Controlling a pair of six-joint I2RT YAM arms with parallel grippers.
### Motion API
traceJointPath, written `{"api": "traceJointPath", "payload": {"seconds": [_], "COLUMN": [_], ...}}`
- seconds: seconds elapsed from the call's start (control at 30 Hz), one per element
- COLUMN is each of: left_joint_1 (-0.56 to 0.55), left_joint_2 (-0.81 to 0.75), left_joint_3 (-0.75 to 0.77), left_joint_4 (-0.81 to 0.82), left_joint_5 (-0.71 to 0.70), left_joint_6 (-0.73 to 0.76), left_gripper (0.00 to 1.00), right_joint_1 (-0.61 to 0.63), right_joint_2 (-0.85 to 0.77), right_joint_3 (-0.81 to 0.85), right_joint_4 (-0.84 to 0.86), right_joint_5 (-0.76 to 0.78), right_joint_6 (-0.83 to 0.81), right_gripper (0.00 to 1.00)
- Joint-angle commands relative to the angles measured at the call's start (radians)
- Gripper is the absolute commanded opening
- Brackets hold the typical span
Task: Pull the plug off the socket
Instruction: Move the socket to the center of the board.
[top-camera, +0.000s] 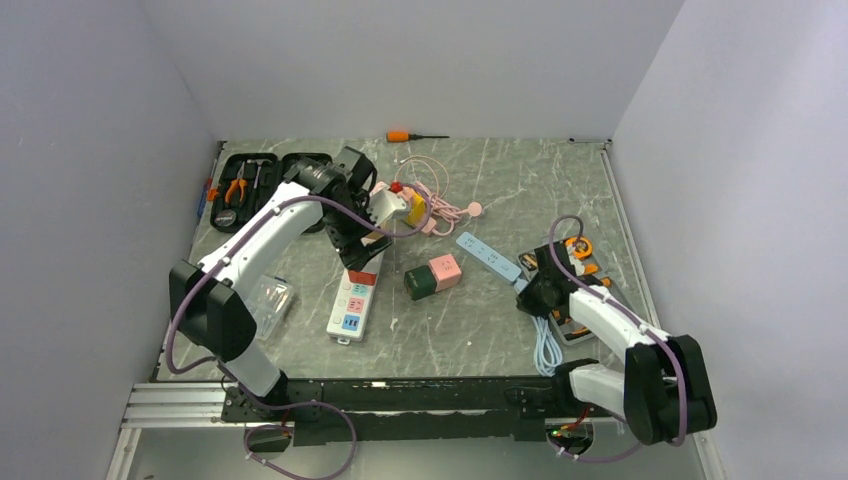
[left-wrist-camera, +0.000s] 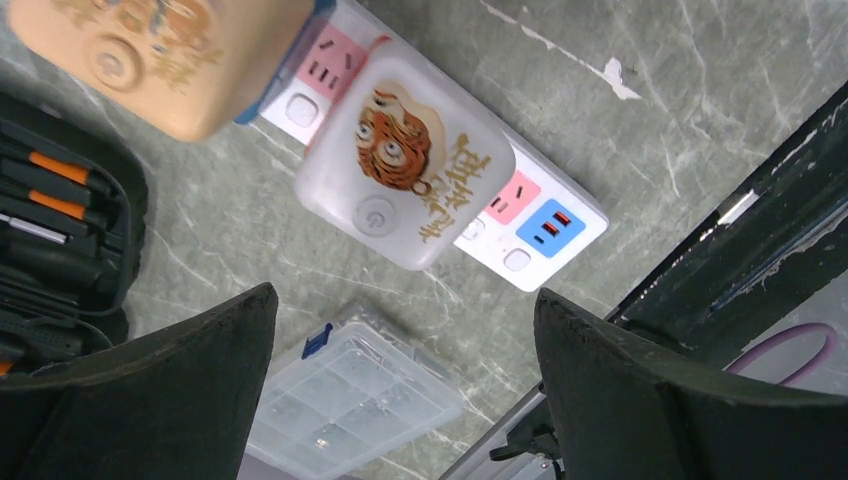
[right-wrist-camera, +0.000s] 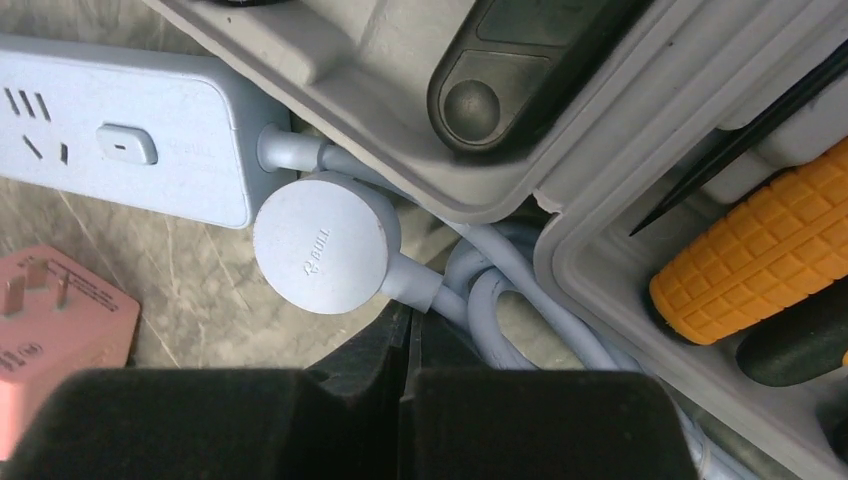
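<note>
- The plug I take as the target is a white plug-in unit with a cartoon face (left-wrist-camera: 405, 160). It is seated in the white power strip (left-wrist-camera: 548, 228), straight ahead of the left jaws and roughly centred between their two fingers (left-wrist-camera: 150, 400).
- The left jaws stand wide open and hold nothing. I judge they are spread that far to clear the unit's broad body before closing on its sides.
- A peach-coloured plug-in unit (left-wrist-camera: 170, 55) lies ahead and to the left of those jaws, just beside the white one. It is blurred and cut off, so I cannot tell whether it is seated in the strip. Any grip should catch the white unit alone.
- The strip lies loose on the worktop (left-wrist-camera: 650, 90) with nothing pinning it. It may lift with the plug.
- A black tool case (left-wrist-camera: 60, 220) sits beside the left finger, and a clear compartment box (left-wrist-camera: 350, 400) lies on the worktop between the fingers.
- The right jaws are closed on nothing, well apart from the job. Just ahead of them is the round plug (right-wrist-camera: 325, 245) of a blue power strip (right-wrist-camera: 110, 130), against a grey tool tray (right-wrist-camera: 400, 120).
</note>
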Motion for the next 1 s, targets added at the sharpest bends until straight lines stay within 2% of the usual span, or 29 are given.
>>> {"api": "traceJointPath", "payload": {"seconds": [0.0,0.1,0.17,0.3,0.43,0.6,0.7,0.83,0.97], "left_joint_1": [0.011,0.02,0.021,0.023,0.025,0.027,0.029,0.035,0.036], "left_joint_2": [-0.084,-0.082,-0.08,-0.092,-0.093,-0.089,-0.082,-0.072,-0.078], "left_joint_3": [-0.059,-0.063,-0.06,-0.059,-0.05,-0.047,-0.041,-0.015,-0.005], "left_joint_4": [0.058,0.056,0.051,0.057,0.056,0.056,0.054,0.04,0.047], "left_joint_5": [0.006,0.018,0.029,0.038,0.043,0.037,0.043,0.066,0.078], "left_joint_6": [0.039,0.04,0.042,0.046,0.044,0.046,0.048,0.054,0.06], "left_gripper": [0.99,0.99,0.99,0.99,0.99,0.99,0.99,1.0,0.99], "right_joint_1": [-0.042,-0.043,-0.025,0.002,0.026,0.15,0.167,0.122,-0.002], "right_joint_2": [0.079,0.073,-0.003,-0.137,0.005,0.197,0.319,0.434,0.399], "right_joint_3": [0.065,0.137,0.155,0.165,0.191,0.234,0.271,0.29,0.208], "right_joint_4": [-0.018,-0.005,0.009,0.035,0.1,0.219,0.265,0.239,0.251], "right_joint_5": [0.053,-0.045,-0.125,-0.13,-0.182,-0.142,-0.129,-0.069,0.002], "right_joint_6": [-0.001,-0.063,-0.105,-0.106,-0.104,-0.079,-0.061,-0.016,0.048], "right_gripper": [0.0,0.0,0.06,0.23,0.24,0.26,0.24,0.18,0.14]}}
